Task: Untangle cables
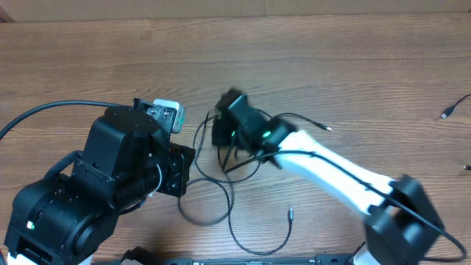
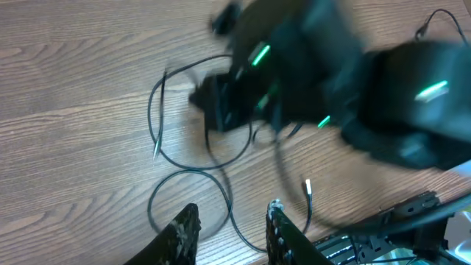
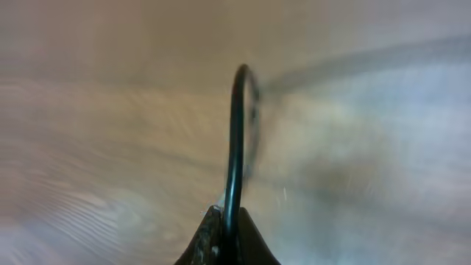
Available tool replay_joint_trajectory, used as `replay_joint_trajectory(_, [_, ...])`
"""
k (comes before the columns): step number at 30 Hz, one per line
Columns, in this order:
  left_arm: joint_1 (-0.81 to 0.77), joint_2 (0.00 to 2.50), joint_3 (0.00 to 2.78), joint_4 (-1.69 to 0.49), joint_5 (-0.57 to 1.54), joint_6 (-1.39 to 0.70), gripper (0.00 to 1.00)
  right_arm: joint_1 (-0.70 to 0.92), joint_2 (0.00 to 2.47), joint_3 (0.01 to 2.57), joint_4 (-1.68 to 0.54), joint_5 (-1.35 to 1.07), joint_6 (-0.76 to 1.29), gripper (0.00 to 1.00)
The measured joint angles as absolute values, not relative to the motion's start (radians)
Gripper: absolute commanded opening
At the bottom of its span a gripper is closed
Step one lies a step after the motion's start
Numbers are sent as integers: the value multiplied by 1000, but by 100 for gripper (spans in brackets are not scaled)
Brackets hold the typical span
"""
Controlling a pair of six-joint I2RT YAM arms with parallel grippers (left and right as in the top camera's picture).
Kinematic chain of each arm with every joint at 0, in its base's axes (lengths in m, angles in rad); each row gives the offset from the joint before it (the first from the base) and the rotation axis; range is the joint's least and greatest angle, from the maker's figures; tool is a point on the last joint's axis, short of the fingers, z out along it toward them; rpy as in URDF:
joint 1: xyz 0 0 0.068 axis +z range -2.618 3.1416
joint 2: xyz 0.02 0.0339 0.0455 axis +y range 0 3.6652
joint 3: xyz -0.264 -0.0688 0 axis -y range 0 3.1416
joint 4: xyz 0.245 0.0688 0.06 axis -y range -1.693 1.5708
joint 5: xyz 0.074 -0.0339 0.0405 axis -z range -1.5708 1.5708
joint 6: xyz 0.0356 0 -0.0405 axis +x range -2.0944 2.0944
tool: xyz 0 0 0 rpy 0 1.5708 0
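Observation:
Thin black cables (image 1: 196,151) lie in overlapping loops on the wooden table, in the middle of the overhead view. One plug end (image 1: 290,214) points toward the front edge and another (image 1: 327,129) lies beside the right arm. My right gripper (image 1: 222,132) reaches into the tangle from the right. In the right wrist view it (image 3: 228,213) is shut on a single cable strand (image 3: 235,140) that arches up out of the fingers. My left gripper (image 2: 229,221) hovers over the near loop (image 2: 221,188), its fingers apart with nothing between them.
The bulky left arm (image 1: 118,169) fills the lower left of the table. A separate thin cord with a plug (image 1: 447,112) lies at the far right edge. A dark rail (image 1: 243,260) runs along the table's front edge.

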State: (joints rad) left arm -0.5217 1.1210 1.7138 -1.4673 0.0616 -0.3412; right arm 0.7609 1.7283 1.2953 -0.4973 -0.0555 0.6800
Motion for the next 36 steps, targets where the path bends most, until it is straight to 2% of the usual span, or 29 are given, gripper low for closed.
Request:
replay_joint_trajectory(10, [-522, 1122, 1714, -1467, 55, -341, 31, 433, 1488, 1500, -506, -128, 554, 4])
replay_joint_trajectory(15, [-522, 1139, 1714, -1461, 55, -331, 32, 270, 1442, 1570, -597, -174, 484, 4])
replay_joint_trajectory(20, [-522, 1172, 1699, -1372, 55, -291, 35, 121, 1441, 1598, -641, -329, 444, 4])
replay_joint_trajectory(27, [-522, 1209, 1458, -1051, 83, -237, 36, 94, 1441, 1637, -646, -573, 432, 4])
replay_joint_trajectory(36, [-521, 1229, 1169, -738, 326, -35, 42, 94, 1441, 1710, -645, -688, 450, 4])
